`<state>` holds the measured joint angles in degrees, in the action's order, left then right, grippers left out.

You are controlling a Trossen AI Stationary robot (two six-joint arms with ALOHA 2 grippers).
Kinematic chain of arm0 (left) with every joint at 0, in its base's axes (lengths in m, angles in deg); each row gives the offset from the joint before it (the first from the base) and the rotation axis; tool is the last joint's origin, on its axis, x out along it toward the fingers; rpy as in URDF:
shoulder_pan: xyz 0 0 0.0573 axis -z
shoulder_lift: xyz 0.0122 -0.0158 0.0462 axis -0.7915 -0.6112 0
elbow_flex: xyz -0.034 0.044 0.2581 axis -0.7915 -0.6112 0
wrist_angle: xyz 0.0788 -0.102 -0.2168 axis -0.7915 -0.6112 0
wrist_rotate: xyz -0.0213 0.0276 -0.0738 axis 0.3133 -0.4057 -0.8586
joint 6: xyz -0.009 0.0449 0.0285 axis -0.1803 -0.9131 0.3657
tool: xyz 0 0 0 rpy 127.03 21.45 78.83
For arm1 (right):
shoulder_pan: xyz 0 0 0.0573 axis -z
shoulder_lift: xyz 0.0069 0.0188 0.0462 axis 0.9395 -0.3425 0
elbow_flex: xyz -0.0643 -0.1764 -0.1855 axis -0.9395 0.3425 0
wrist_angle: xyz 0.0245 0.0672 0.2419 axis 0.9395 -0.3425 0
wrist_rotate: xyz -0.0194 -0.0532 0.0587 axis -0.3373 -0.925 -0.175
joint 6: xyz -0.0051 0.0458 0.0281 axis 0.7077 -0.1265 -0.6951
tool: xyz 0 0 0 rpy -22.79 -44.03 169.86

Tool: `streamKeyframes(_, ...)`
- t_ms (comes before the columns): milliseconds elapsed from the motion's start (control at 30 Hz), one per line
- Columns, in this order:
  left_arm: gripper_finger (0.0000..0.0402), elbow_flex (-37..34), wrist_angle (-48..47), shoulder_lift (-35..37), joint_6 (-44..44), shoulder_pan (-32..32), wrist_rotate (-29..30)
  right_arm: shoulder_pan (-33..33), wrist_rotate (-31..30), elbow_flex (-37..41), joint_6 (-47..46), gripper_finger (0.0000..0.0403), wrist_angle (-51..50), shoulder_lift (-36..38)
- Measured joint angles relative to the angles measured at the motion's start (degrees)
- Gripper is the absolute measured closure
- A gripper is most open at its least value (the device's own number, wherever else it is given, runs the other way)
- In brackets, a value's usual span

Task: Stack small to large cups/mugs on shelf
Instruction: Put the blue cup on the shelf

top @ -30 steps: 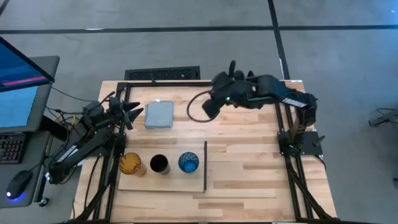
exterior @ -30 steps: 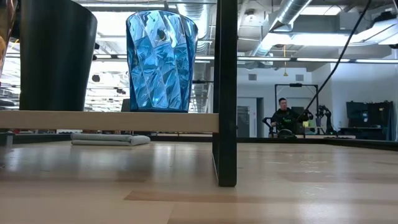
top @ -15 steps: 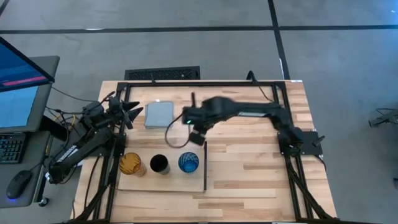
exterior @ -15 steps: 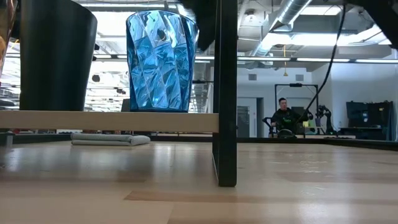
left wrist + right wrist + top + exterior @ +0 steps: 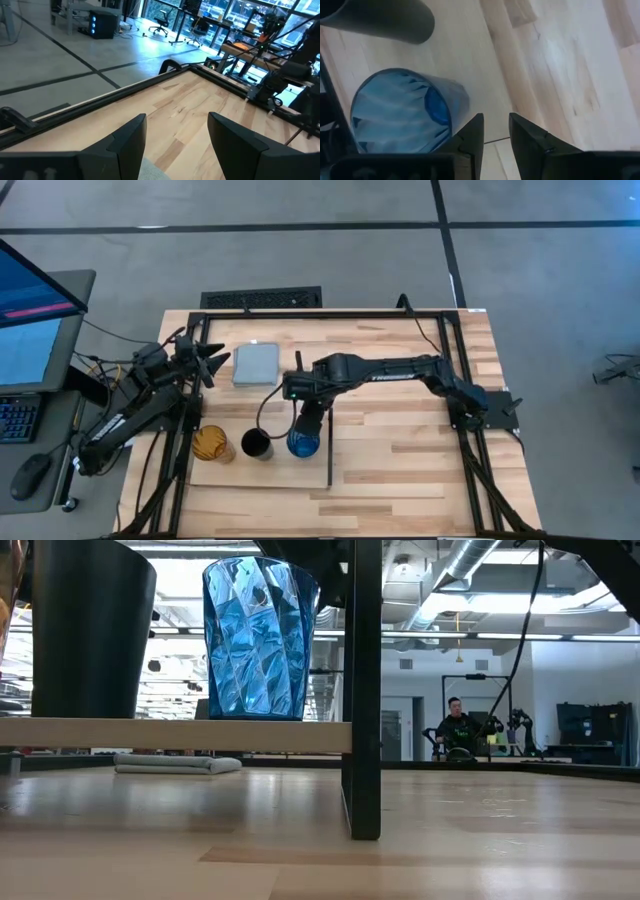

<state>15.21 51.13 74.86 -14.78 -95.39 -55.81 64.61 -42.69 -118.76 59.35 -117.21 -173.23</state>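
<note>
Wooden desk [image 5: 400,450] carries the shelf [image 5: 262,468] at lower left of frame, holding amber cup [image 5: 211,444], black cup [image 5: 256,444], and blue cup [image 5: 303,442]. Right end effector [image 5: 306,424] hovers over the blue cup, fingers slightly parted, holding nothing. Left end effector [image 5: 214,364] waits at upper left, open.

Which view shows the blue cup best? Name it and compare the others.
The low view: the blue cup stands in full side profile on the shelf. The high view shows it partly under the right gripper. The right wrist view shows its open rim. The left wrist view misses it.
</note>
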Motion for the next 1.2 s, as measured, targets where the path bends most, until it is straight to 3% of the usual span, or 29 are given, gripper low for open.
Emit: streamKeyframes(1200, 0.0198, 0.00, -0.03, 0.00, 0.11, 0.02, -0.18, -1.41, 2.33, 0.03, -3.57, 0.0289, -0.72, -0.13)
